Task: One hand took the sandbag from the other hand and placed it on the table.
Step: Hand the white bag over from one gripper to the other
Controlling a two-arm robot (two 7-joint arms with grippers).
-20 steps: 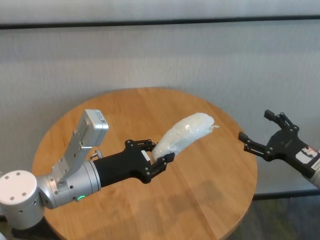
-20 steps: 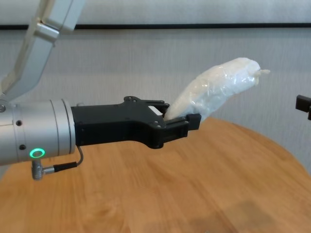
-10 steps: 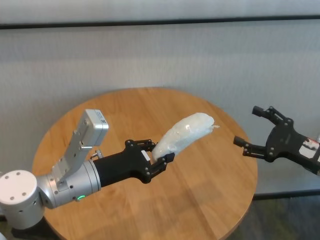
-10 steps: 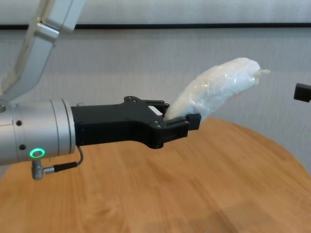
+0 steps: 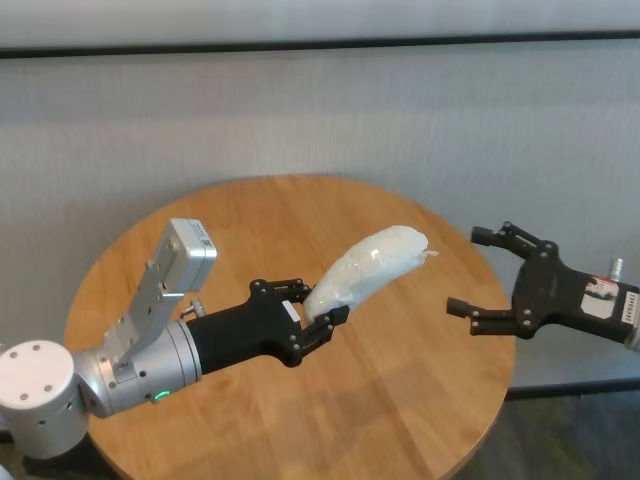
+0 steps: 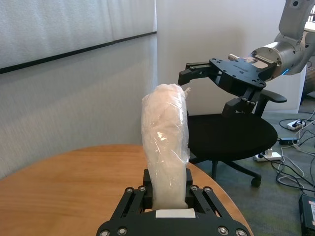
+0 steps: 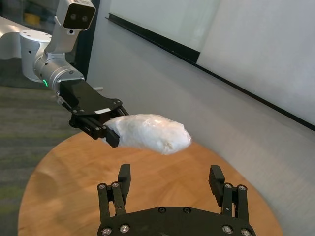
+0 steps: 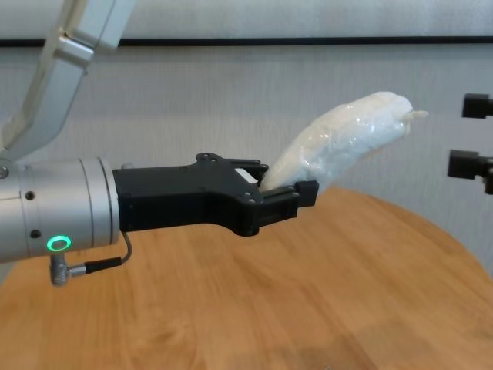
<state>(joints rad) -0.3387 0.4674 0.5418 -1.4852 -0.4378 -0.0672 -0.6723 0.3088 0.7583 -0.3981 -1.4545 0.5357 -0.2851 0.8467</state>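
Grey wall behind, round wooden table (image 5: 420,400) below. My left gripper (image 5: 318,315) is clamped on the sandbag (image 5: 368,268) by its lower end, holding it up off the table with the free end angled toward my right so it can be taken. My right gripper (image 5: 475,270) hangs spread wide near the table's right edge, apart from the bag, lined up to receive. Count: one sandbag, two grippers, one table.

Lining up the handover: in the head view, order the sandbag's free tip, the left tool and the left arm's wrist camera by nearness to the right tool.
1. Sandbag free tip, toward the right tool.
2. Left tool, gripping the bag's lower end.
3. Wrist camera, far left.
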